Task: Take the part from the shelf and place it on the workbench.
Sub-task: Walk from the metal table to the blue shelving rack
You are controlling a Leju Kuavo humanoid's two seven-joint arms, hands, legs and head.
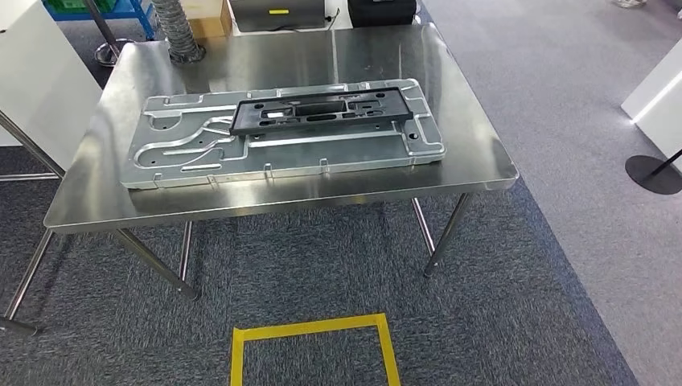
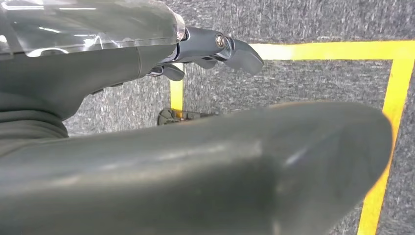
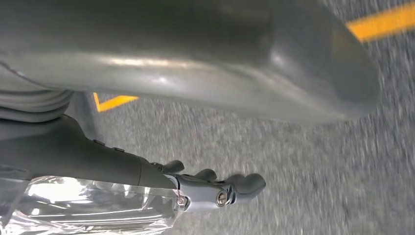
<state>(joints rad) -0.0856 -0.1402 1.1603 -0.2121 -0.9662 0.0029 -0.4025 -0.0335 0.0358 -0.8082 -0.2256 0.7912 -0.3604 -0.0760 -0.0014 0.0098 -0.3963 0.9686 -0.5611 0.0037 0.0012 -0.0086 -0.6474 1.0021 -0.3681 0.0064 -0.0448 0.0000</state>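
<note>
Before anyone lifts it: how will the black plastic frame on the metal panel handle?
The black frame looks long, thin and full of cutouts, so it is probably light and may flex if lifted by one end. It lies flat on the ribbed metal panel, so it should not roll or tip. Pushed, it would likely slide on the smooth metal.

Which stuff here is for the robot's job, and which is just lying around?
For the job:
black part
silver plate under it
workbench
left hand, right hand, both holding nothing

Lying around:
yellow floor tape
ribbed hose
cardboard box
</note>
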